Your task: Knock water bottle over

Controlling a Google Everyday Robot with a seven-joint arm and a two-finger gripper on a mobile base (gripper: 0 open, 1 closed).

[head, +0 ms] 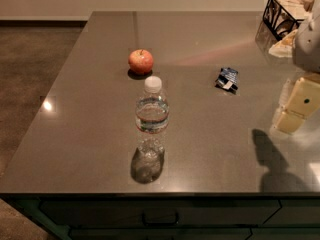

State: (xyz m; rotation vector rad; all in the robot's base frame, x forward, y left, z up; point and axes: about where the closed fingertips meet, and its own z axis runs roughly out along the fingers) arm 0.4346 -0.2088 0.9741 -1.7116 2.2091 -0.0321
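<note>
The water bottle [151,118] stands upright near the front middle of the grey counter [90,109]. It is clear and ribbed, with a white cap and a thin label band. My gripper [299,105], cream coloured, hangs well above the counter at the right edge of the camera view, far to the right of the bottle and apart from it. It casts a dark shadow on the counter below it. It holds nothing that I can see.
A red apple [141,61] sits just behind the bottle. A small blue and white packet [227,79] lies to the right of the middle. A black wire basket [286,15] stands at the back right corner. The counter's front edge is close below the bottle.
</note>
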